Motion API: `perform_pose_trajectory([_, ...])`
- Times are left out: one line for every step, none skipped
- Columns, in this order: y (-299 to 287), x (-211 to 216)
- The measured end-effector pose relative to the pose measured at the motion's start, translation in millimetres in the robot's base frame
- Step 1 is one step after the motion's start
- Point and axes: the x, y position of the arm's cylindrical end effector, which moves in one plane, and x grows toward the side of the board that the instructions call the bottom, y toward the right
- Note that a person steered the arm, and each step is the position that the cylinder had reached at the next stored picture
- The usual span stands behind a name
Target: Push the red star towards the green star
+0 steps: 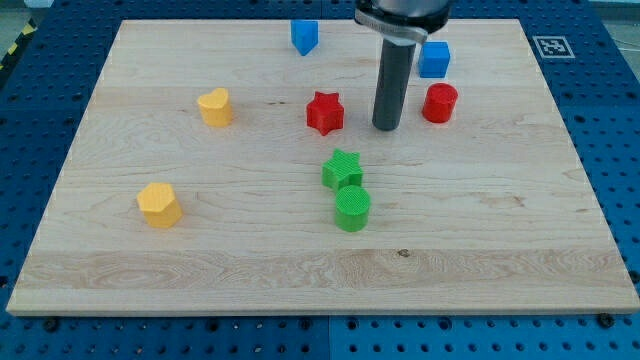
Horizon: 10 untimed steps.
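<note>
The red star (325, 112) lies on the wooden board a little above its middle. The green star (342, 169) lies below it and slightly to the view's right, touching the green cylinder (352, 208) beneath it. My tip (386, 127) rests on the board to the right of the red star, with a clear gap between them. It stands between the red star and the red cylinder (439, 103).
A blue cube (434, 59) sits right of the rod near the view's top, and a blue pentagon-like block (304, 36) at top centre. A yellow heart (215, 106) lies at the left and a yellow hexagon-like block (159, 204) at lower left.
</note>
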Motion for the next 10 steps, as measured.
perform_pose_trajectory([-9, -42])
perform_pose_trajectory([-43, -61])
perform_pose_trajectory([-74, -56])
perform_pose_trajectory([-77, -38])
perform_pose_trajectory([-78, -25])
perform_pose_trajectory([-79, -22])
perform_pose_trajectory([-79, -2])
perform_pose_trajectory([-79, 1])
perform_pose_trajectory([-79, 14])
perform_pose_trajectory([-79, 16])
